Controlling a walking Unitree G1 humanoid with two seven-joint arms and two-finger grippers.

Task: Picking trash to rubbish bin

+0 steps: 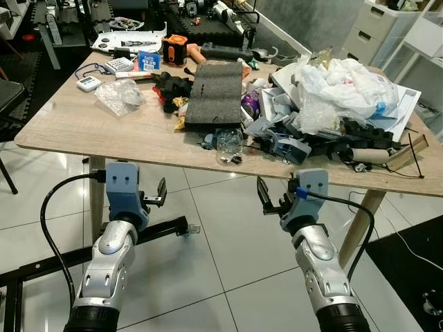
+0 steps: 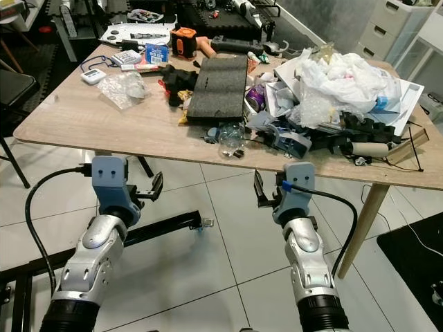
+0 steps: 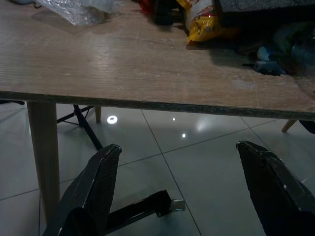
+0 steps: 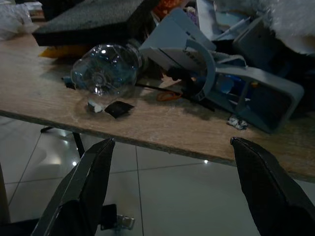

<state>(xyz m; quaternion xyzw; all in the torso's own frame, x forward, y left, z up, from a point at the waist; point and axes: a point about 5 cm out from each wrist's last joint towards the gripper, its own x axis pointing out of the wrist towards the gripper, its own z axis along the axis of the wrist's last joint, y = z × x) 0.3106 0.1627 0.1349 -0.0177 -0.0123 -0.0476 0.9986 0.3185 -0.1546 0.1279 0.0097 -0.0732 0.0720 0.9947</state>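
Note:
A wooden table (image 1: 104, 131) is strewn with trash. A crushed clear plastic bottle (image 1: 228, 144) lies near its front edge, beside a black foam slab (image 1: 214, 93) and a yellow wrapper (image 1: 180, 121). A clear plastic bag (image 1: 119, 95) sits to the left. White bags and bubble wrap (image 1: 339, 83) are piled on the right over grey plastic parts (image 1: 291, 146). My left gripper (image 1: 156, 196) is held open in front of the table's front edge, holding nothing. My right gripper (image 1: 273, 197) is open too, just in front of the edge, and the bottle (image 4: 106, 71) lies ahead of it.
A black metal frame with a caster (image 1: 163, 232) lies on the tiled floor under the table. Wooden table legs (image 1: 97, 194) stand left and right. A dark chair (image 1: 7, 97) is at the far left, white drawers (image 1: 387, 28) at the back right.

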